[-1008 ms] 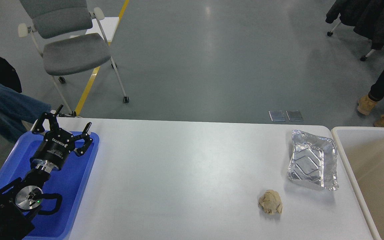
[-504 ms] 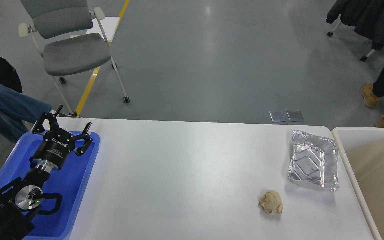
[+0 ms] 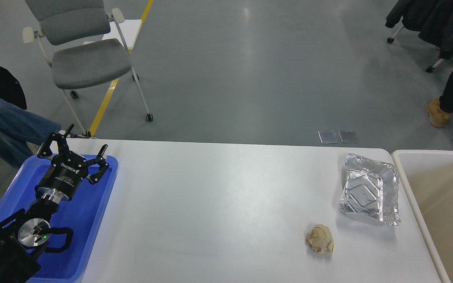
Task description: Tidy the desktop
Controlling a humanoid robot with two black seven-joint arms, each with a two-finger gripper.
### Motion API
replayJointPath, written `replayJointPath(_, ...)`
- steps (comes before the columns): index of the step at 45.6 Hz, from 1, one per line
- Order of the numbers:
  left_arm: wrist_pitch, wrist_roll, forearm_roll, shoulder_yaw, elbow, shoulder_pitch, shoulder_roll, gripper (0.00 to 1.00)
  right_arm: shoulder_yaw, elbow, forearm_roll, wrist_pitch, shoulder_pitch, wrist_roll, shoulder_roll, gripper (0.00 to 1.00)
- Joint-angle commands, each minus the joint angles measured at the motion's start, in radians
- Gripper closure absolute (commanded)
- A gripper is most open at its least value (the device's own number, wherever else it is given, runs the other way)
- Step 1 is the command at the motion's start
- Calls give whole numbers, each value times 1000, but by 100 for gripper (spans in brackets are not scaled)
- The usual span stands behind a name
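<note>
Left gripper (image 3: 84,142) spread wide, empty, seemingly above blue tray (image 3: 92,204); desktop (image 3: 218,204) holds crumpled paper (image 3: 319,238)

White "ROBOTIQ" lettering, upside down, on left gripper (image 3: 78,149) body.

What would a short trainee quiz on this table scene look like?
1. True or false: the left claw is shut.
2. What lies nearest the paper wad: A) blue tray B) foil pan C) chair?
3. Fill in: the foil pan rests on the ___.

Key: 1 false, its fingers are spread and hold nothing. 2 B. 3 desktop.
</note>
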Motion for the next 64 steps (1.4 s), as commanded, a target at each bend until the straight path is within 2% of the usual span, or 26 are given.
replayJointPath(1, 0, 0, 0, 0, 0, 0, 0, 1, 18, -7, 2, -15, -8, -9, 9, 38)
replayJointPath(4, 0, 0, 0, 0, 0, 0, 0, 1, 36, -2, 2, -15, 0, -8, 4, 25)
replayJointPath(7, 0, 0, 0, 0, 0, 0, 0, 1, 66, 4, 2, -15, 10, -8, -1, 5)
replayJointPath(8, 0, 0, 0, 0, 0, 0, 0, 1, 78, 5, 2, -17, 15, -8, -4, 2)
replayJointPath(17, 0, 0, 0, 0, 0, 0, 0, 1, 184, 48, 1, -5, 105, -6, -54, 1)
replayJointPath(32, 0, 0, 0, 0, 0, 0, 2, 1, 182, 321, 1, -3, 539, -6, -200, 0)
replayJointPath(39, 0, 0, 0, 0, 0, 0, 0, 1, 184, 374, 1, -2, 713, -6, -218, 0)
replayJointPath(53, 0, 0, 0, 0, 0, 0, 0, 1, 237, 452, 2, 1, 866, -6, -234, 0)
replayJointPath(64, 0, 0, 0, 0, 0, 0, 0, 1, 173, 689, -13, 1, 1018, -5, -272, 0)
